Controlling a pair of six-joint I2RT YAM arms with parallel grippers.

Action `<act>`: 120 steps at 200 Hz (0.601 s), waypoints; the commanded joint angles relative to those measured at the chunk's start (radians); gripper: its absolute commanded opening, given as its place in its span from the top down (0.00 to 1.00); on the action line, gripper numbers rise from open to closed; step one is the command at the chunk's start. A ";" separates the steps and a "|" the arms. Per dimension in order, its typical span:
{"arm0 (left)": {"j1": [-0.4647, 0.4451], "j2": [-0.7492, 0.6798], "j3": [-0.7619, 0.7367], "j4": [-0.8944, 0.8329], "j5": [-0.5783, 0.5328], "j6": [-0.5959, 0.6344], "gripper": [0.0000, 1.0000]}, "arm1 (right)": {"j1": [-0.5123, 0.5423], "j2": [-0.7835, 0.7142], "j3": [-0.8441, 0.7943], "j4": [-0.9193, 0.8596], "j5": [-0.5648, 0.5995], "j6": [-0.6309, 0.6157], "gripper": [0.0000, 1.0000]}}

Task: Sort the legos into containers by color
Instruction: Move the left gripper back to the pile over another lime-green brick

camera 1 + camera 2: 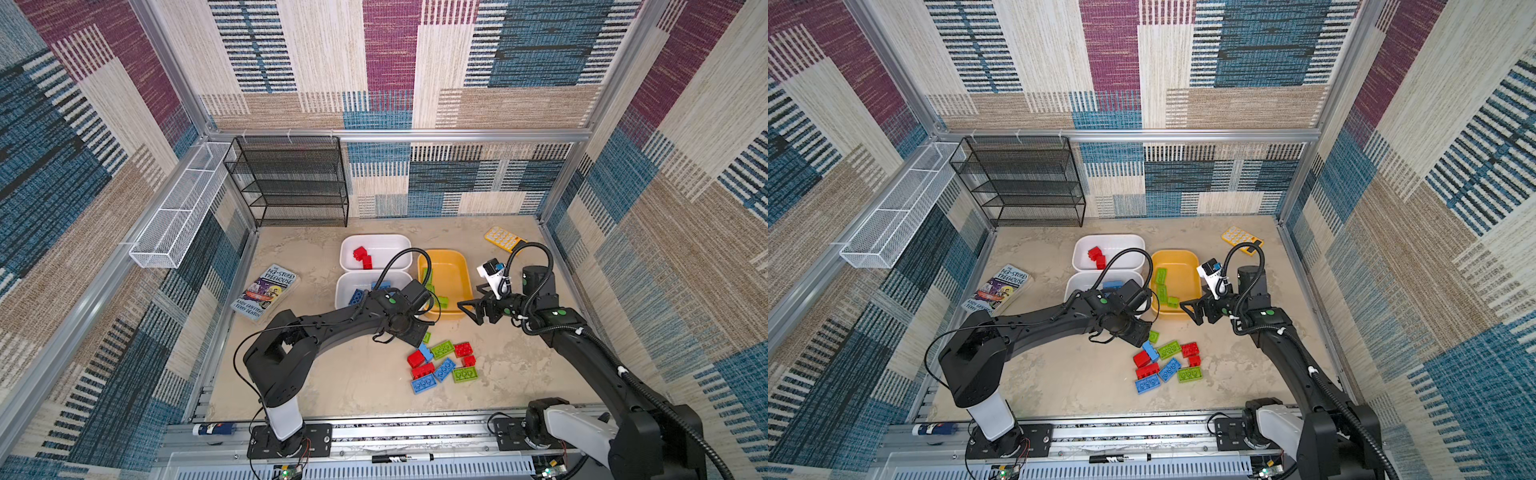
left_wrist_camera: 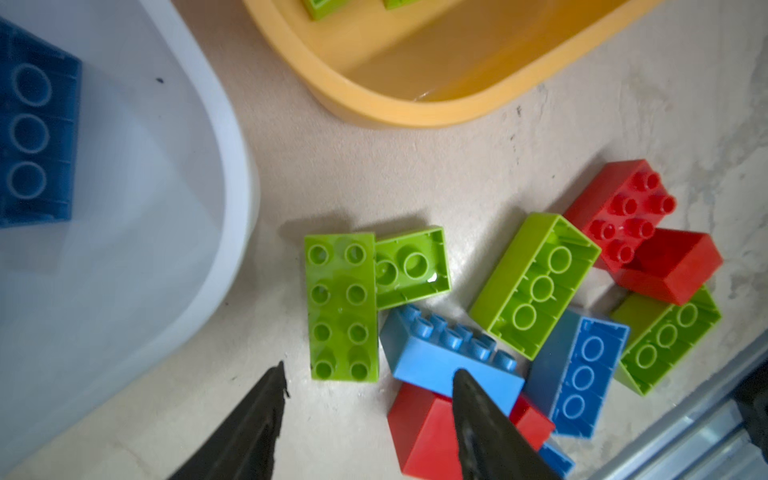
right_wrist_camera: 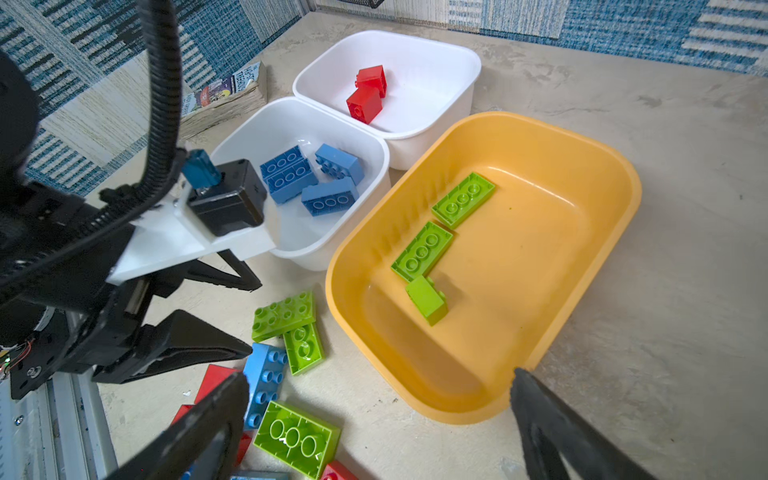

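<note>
1. Left wrist view had the nearer white tub (image 2: 243,178) at its left edge, a blue brick (image 2: 37,137) lying hollow side up inside. In a top view the farther white tub (image 1: 376,243) held only red bricks (image 1: 363,257), so each colour had its own home.
2. My left gripper (image 2: 370,370) sat low at the edge of the loose pile (image 1: 442,363), jaws about half spread and holding nothing. One fingertip (image 2: 469,399) overlapped a light-blue brick (image 2: 453,361). I judged it was lining up on that brick or the flat green plate (image 2: 341,306); I couldn't tell which.
3. That pile mixed red, blue and green on the table (image 1: 332,374), just in front of the tubs, so carries were short.
4. Next came the yellow tub (image 3: 615,232), with three green pieces (image 3: 422,251) along one wall.
5. My right gripper (image 1: 471,301) hovered by that tub's near rim, jaws spread wide and empty, parked clear of the pile, I judged, to give the left arm room.
</note>
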 commanded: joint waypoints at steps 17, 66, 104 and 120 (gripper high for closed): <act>0.024 0.025 -0.021 0.120 -0.013 0.001 0.35 | -0.001 -0.005 -0.005 0.023 -0.009 0.006 0.01; 0.026 0.027 -0.086 0.206 0.009 0.004 0.41 | -0.001 0.002 0.000 0.019 -0.013 -0.003 0.01; 0.027 0.035 -0.112 0.228 0.031 0.021 0.47 | -0.001 0.014 0.005 0.024 -0.021 -0.002 0.01; 0.030 0.045 -0.109 0.227 0.044 0.025 0.51 | -0.001 0.015 0.007 0.023 -0.021 -0.004 0.01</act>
